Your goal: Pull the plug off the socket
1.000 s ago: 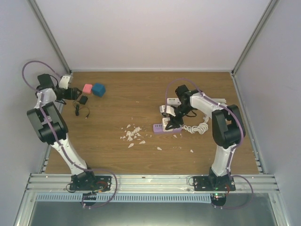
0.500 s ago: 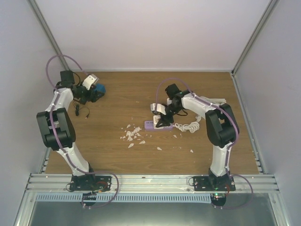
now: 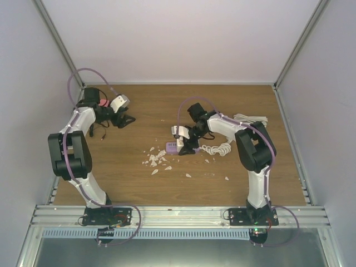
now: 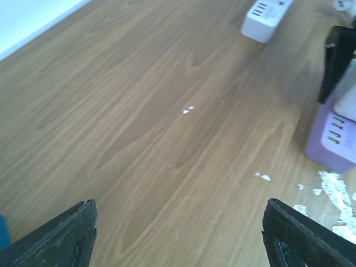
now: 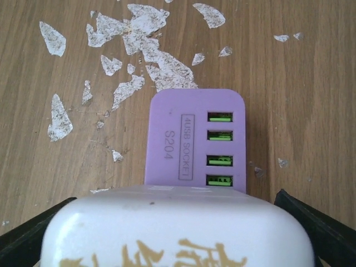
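Your right tool (image 5: 177,222) straddles the plug (image 5: 178,239), grip impossible to tell; the socket (image 5: 194,139) lies lengthwise straight ahead.

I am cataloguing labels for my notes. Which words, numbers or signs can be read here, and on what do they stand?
"4USB SOCKET": on the purple socket block.
"S204": beside it, same block.
Gold characters on the white plug: cut off, unreadable.

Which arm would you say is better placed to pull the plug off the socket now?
Right. The right gripper straddles the white plug seated on the purple socket. The left gripper hangs open over the table at the far left, well away from both.
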You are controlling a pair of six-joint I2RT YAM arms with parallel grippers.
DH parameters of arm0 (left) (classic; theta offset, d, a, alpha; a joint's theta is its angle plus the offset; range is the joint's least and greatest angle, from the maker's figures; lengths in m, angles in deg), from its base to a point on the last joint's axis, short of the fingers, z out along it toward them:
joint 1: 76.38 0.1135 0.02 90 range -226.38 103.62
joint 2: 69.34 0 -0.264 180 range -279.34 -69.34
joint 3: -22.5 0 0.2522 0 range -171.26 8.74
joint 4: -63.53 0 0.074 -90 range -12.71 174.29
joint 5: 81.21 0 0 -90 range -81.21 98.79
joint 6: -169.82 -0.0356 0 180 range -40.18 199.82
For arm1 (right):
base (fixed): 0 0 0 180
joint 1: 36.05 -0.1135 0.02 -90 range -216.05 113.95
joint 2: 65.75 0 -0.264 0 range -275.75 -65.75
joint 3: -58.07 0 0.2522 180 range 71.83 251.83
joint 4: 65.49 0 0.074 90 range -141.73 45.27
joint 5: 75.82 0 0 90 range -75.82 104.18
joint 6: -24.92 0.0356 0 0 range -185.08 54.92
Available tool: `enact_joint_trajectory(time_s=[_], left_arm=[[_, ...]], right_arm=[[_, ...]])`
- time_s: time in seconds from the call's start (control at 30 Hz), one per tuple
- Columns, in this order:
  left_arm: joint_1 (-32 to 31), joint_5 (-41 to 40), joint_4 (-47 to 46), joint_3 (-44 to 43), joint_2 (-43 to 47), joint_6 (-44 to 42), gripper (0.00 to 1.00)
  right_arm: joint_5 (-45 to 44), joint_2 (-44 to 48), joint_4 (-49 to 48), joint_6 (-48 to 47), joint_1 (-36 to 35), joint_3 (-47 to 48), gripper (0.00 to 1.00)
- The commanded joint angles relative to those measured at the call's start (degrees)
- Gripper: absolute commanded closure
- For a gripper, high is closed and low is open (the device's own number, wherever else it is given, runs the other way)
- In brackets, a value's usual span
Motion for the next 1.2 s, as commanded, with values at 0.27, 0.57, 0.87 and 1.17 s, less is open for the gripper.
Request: enact_joint_trajectory(time_s=[0.27, 0.57, 0.87, 1.17], left_arm=[[-9.95, 5.2, -3.42, 8.94, 5.99, -2.28, 0.17], [-21.85, 9.45, -8.21, 10.22, 3.08, -0.17, 0.19], [-29.9, 3.72, -13.92, 10.05, 0.15, 1.28, 0.18], [-34.32, 0.49, -16.96, 8.47, -3.96, -0.47, 0.18]], right_arm=[[4.4, 5.43, 4.31, -2.9, 5.93, 1.81, 0.05], [4.31, 8.61, 11.48, -11.27, 12.7, -1.66, 0.08], [6.18, 8.76, 6.37, -7.18, 11.84, -5.3, 0.15], [4.67, 7.6, 2.41, -5.48, 9.7, -5.98, 0.32]])
